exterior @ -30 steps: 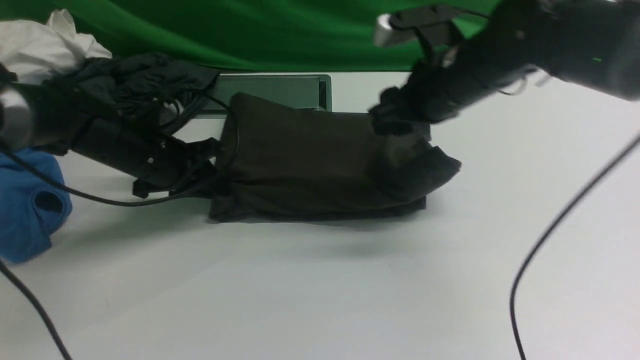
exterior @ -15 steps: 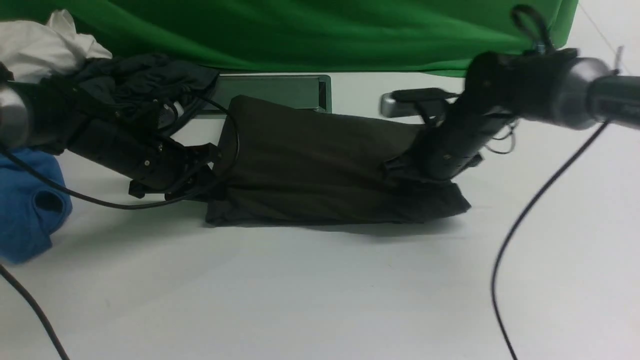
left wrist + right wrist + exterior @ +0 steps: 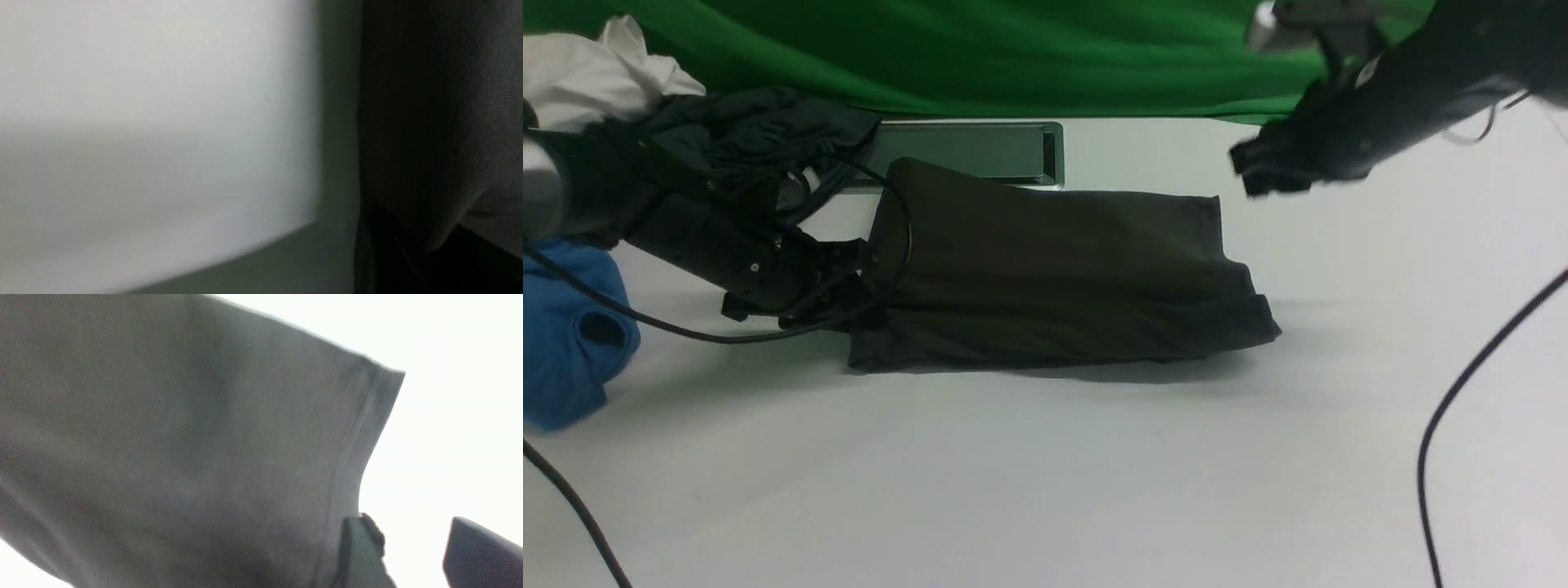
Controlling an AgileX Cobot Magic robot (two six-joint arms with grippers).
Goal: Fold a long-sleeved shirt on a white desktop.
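Your long-sleeved shirt [image 3: 1054, 278] lies folded into a flat block mid-counter [image 3: 1045, 474], its far edge touching the cable hatch [image 3: 968, 153]. Your right gripper [image 3: 1262, 175] hangs clear above its right end, fingers [image 3: 359, 551] apart and empty. Your left gripper [image 3: 849, 282] is pressed against the left edge; dark on dark, you cannot tell whether it pinches cloth. If so, pulling away may drag the fold open.

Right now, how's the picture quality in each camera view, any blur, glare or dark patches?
Front view: mostly sharp, but the right gripper is smeared by motion blur, and the long-sleeved shirt reads near black. Left wrist view: soft all over, out of focus, the white desktop a grey gradient. Right wrist view: desktop blown out white, shirt grainy, fingertips soft.
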